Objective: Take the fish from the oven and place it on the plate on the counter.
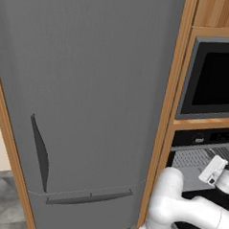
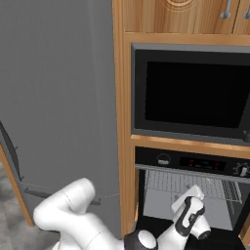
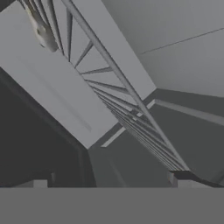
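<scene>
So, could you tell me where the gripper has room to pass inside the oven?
The oven cavity is open in front. Most of the wire rack lies bare. The fish lies at one far end of it. The open gripper sits before the rack's bare stretch.

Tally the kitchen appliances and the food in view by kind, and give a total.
Fridge: 1
Microwave: 1
Oven: 1
Fish: 1
Total: 4
</scene>
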You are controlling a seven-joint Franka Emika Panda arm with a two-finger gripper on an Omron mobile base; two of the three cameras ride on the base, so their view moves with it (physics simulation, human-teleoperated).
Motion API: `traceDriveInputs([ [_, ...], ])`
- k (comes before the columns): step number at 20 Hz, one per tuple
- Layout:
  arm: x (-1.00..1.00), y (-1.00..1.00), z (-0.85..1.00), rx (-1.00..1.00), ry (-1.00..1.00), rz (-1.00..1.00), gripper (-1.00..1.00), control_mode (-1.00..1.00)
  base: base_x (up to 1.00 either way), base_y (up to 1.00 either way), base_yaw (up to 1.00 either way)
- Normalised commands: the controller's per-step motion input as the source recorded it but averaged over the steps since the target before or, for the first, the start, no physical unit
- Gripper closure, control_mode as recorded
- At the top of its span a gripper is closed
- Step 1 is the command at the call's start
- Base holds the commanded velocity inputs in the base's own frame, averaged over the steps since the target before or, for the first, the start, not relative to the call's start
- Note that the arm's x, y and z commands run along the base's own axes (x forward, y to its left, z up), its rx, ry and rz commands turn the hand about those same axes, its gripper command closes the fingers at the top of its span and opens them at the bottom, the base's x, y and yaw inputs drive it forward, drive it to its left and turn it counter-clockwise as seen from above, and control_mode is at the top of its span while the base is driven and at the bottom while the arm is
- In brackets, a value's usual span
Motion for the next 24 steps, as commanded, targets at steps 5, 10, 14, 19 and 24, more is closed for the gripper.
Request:
traceDriveInputs([
  [5, 0.24, -0.11, -0.50, 0.00, -0.03, 0.00, -1.00, -1.00, 0.00, 0.00, 0.00],
  [10, 0.31, -0.02, -0.44, 0.00, -0.10, 0.00, -1.00, -1.00, 0.00, 0.00, 0.00],
  [14, 0.33, 0.00, -0.56, 0.00, -0.19, -0.03, -1.00, -1.00, 0.00, 0.00, 0.00],
  [19, 0.08, 0.00, -0.59, 0.04, -0.23, -0.03, -1.00, -1.00, 0.00, 0.00, 0.00],
  [24, -0.26, -0.02, -0.42, 0.02, -0.07, -0.02, -1.00, -1.00, 0.00, 0.00, 0.00],
])
